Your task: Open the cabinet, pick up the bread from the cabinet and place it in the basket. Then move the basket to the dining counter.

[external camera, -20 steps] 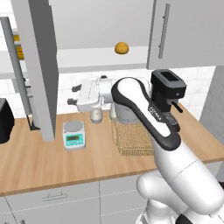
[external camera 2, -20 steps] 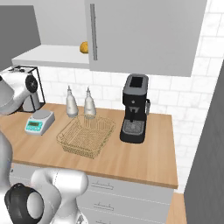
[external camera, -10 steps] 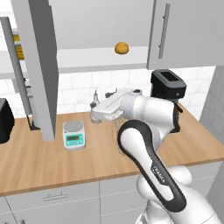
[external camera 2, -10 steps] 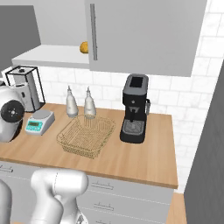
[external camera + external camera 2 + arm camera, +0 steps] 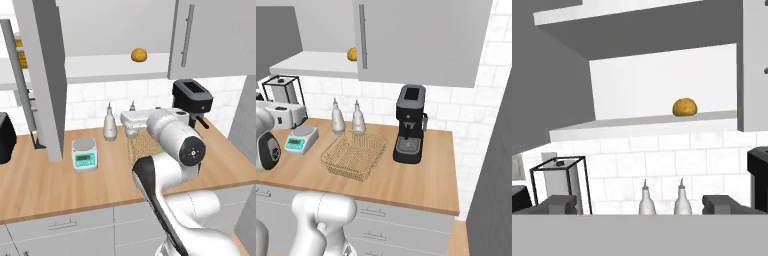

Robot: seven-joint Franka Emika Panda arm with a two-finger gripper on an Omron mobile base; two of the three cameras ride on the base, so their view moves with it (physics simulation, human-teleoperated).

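- On the white inner shelf of the cabinet (image 5: 115, 30), the bread (image 5: 139, 55) is sitting alone near the back; left door is swung wide, right door shut, so the roll is reachable.
- Gripper (image 5: 639, 207) is facing the shelf from below, fingers spread wide apart, gripping nothing.
- Basket (image 5: 354, 155) is waiting on the worktop beneath, beside 2 bottles (image 5: 348, 117), likely as the drop spot.
- Scale (image 5: 84, 153) display is showing no readable writing; no brands legible.
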